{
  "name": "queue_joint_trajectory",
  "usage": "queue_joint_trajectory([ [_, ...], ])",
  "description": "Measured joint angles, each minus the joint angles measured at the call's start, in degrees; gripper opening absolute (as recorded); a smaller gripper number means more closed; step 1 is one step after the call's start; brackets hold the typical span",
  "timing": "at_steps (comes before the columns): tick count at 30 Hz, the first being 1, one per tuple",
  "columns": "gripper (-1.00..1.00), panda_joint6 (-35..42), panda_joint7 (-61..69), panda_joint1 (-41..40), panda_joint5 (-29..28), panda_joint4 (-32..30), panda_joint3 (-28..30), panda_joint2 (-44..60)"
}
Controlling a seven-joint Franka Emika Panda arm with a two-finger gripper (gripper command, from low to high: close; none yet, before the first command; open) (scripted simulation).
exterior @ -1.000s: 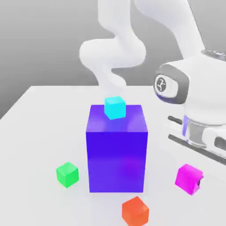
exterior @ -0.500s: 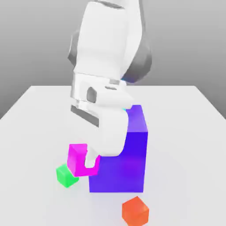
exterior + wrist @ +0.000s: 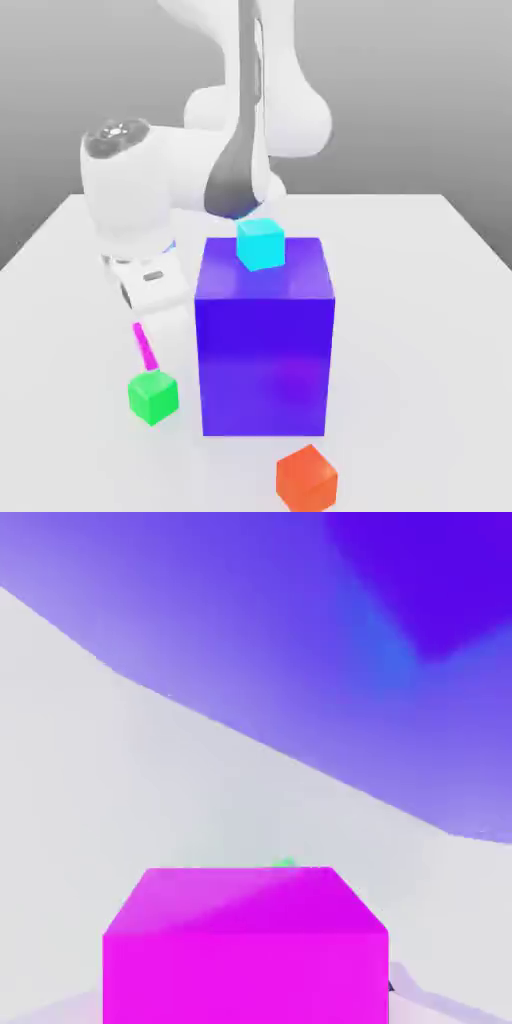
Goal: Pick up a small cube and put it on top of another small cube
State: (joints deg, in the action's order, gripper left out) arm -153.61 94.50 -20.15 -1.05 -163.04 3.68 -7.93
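The small magenta cube [image 3: 147, 353] hangs in the air under my gripper [image 3: 143, 335], which is shut on it. In the exterior view it appears as a thin tilted magenta strip. It is just above and slightly to the exterior view's left of the small green cube [image 3: 153, 396], which rests on the white table; the two do not touch. In the hand view the magenta cube [image 3: 245, 942] sits close to the camera, with a sliver of the green cube [image 3: 286, 863] peeking past its far edge.
A big blue-purple block [image 3: 266, 340] stands right beside the green cube, on the exterior view's right, and looms in the hand view [image 3: 330, 662]. A cyan cube [image 3: 261, 244] sits on top of it. An orange cube [image 3: 307, 478] lies in front of the block.
The magenta cube was lifted from the exterior view's right and carried left past the block. It now hangs above the green cube, and the hand has turned and moved further left.
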Motion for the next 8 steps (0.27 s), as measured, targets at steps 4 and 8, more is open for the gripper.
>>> queue_joint_trajectory([
  [4, -1.00, -8.99, 1.15, -0.35, 1.05, -0.26, -0.03, 7.40],
  [8, 1.00, -12.90, 1.88, -0.61, 2.02, -0.08, -0.38, 11.43],
])
